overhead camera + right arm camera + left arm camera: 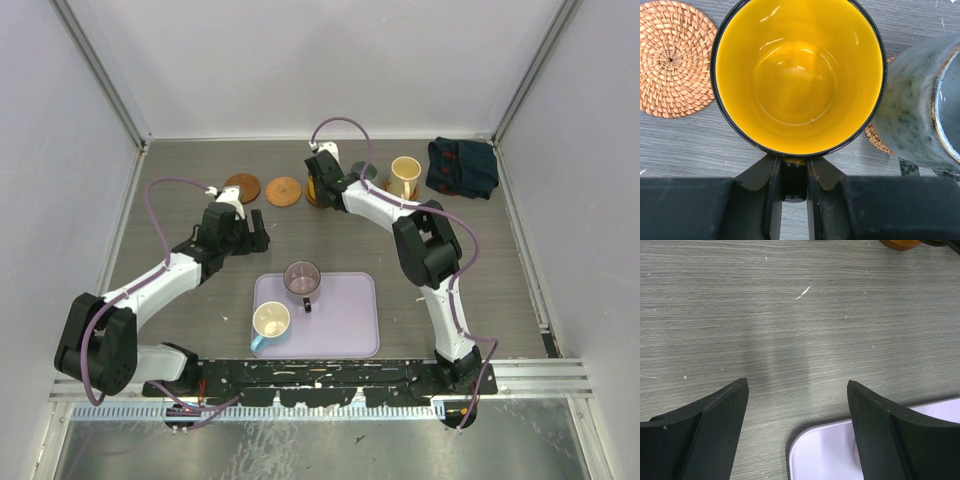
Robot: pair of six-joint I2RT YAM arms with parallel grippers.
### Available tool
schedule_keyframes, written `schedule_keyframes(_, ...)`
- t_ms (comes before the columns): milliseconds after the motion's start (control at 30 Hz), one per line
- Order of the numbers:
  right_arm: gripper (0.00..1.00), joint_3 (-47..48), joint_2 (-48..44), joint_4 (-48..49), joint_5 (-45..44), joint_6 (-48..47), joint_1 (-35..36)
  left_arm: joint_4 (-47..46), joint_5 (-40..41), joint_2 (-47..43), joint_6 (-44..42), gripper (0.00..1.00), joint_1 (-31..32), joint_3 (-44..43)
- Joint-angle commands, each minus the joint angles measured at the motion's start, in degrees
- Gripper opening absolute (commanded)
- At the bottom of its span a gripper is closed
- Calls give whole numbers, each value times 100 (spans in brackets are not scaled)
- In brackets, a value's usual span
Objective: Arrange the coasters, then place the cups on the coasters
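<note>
Right gripper (793, 175) nearest the lens: finds jaws drawn narrow, pinched on the handle of the yellow-orange cup (799, 75). Places that cup upright directly ahead of the fingertips, mouth up.

Notes lighter coaster (672, 57), woven, flat on the table ahead and to the left of the same gripper, apart from the held cup. Notes grey-teal cup (915, 115) close on the right of the held cup; cannot tell whether the two touch. Sees the edge of a further coaster (874, 136) between and below them; cannot tell which cup it carries.

Records darker coaster (242, 187) just left of the lighter one, ahead of the left gripper (797, 385). Records pale cream cup (405, 178) further right of the right gripper, past the grey-teal cup, and dark blue cloth (462, 166) beyond that.

Finds left gripper spread wide, nothing between the fingers (705, 435), over bare table (790, 315). Locates a rounded corner of the lavender tray (840, 450) just behind the fingertips, toward the right-hand finger.

Locates purple-grey cup (302, 280) on the tray, behind the left gripper toward the bases. Locates cream-and-blue cup (270, 322) further back, at the tray's left edge.
</note>
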State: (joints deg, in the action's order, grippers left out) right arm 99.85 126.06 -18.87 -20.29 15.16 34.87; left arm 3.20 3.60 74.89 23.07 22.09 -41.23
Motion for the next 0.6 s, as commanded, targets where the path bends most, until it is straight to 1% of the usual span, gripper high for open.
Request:
schedule_keyframes(0,6,151,-227,395,-124,101,20,-276,-69,9,-22,81,-28,-69)
schedule_keyframes(333,30,73,-258,393,-65,118,20,-284,-61,-10,2,81,-27,-25)
schedule_keyframes(500,49,47,-275,402,-71,110,20,-294,-61,-5,12,81,-29,-3)
schedule_keyframes(567,53,31,-275,402,-41,103,13,-294,-64,-18,13,81,-30,5)
